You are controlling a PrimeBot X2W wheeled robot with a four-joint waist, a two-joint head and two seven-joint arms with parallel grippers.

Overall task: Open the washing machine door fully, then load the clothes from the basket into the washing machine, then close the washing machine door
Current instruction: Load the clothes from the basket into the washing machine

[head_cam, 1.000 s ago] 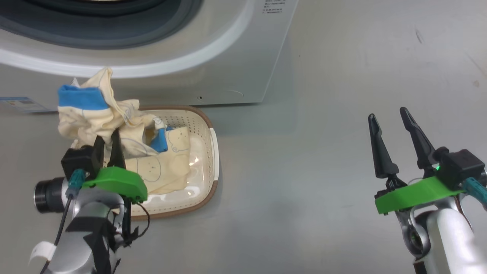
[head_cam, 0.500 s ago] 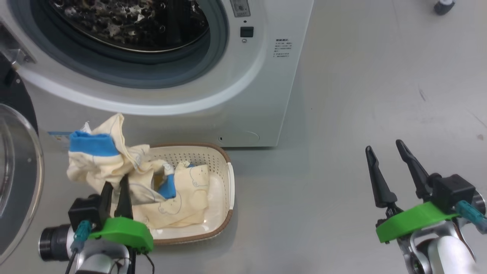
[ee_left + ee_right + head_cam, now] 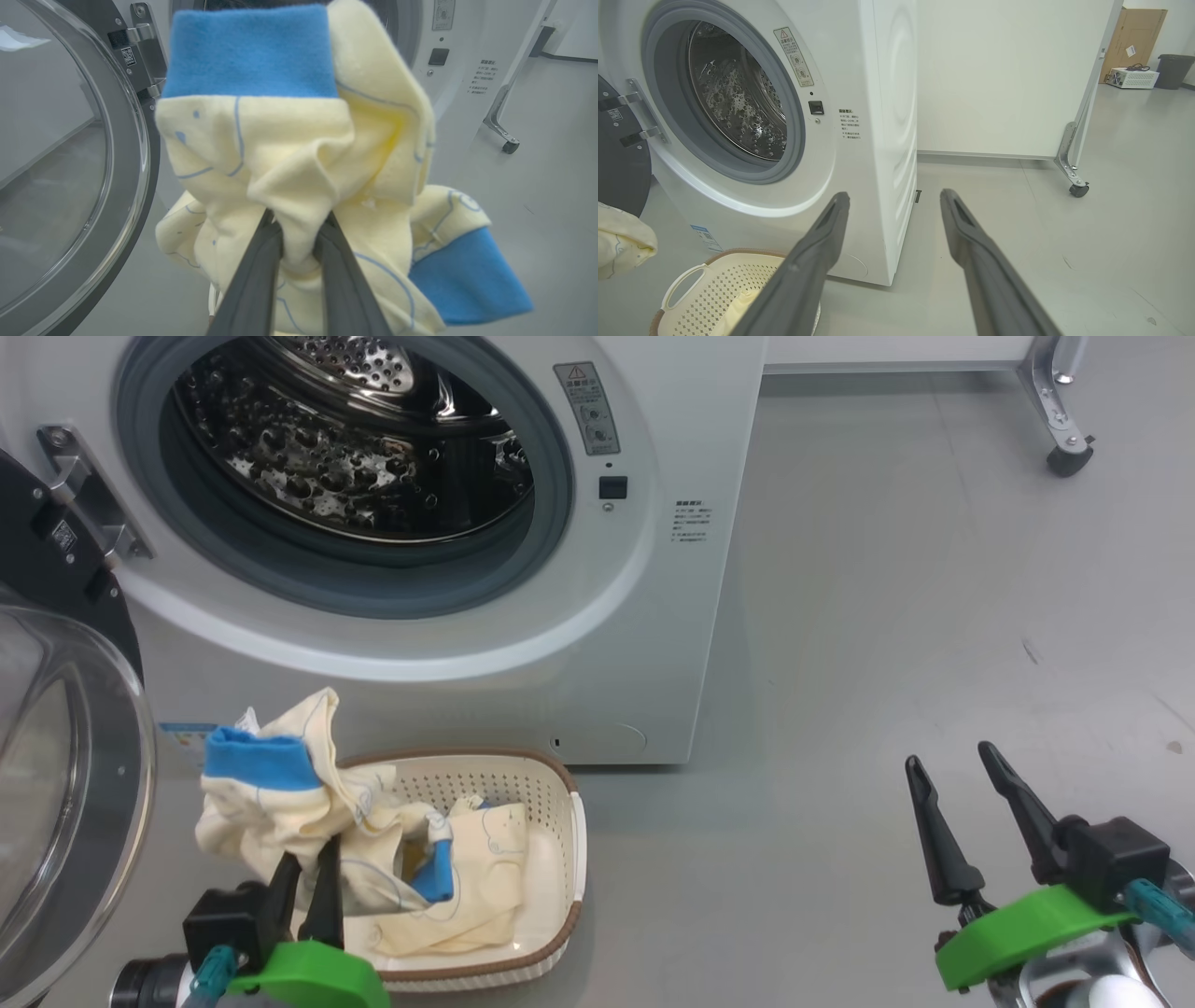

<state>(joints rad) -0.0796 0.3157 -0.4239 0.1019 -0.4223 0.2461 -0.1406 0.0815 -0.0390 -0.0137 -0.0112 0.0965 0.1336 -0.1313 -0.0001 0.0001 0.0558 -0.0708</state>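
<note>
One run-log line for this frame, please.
door: open | left gripper: shut on clothes, bunch raised out of basket, more inside | right gripper: open, empty | washer: no clothes seen inside

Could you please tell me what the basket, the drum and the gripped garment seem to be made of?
Basket: apparently moulded cream plastic, given its punched holes and glossy floor. Drum: polished perforated metal, likely steel, throwing glints. Garment: soft matte knit cloth, perhaps cotton, visibly creased.

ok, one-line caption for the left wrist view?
Left end effector shut on cream-and-blue clothes, beside the open washing machine door.
</note>
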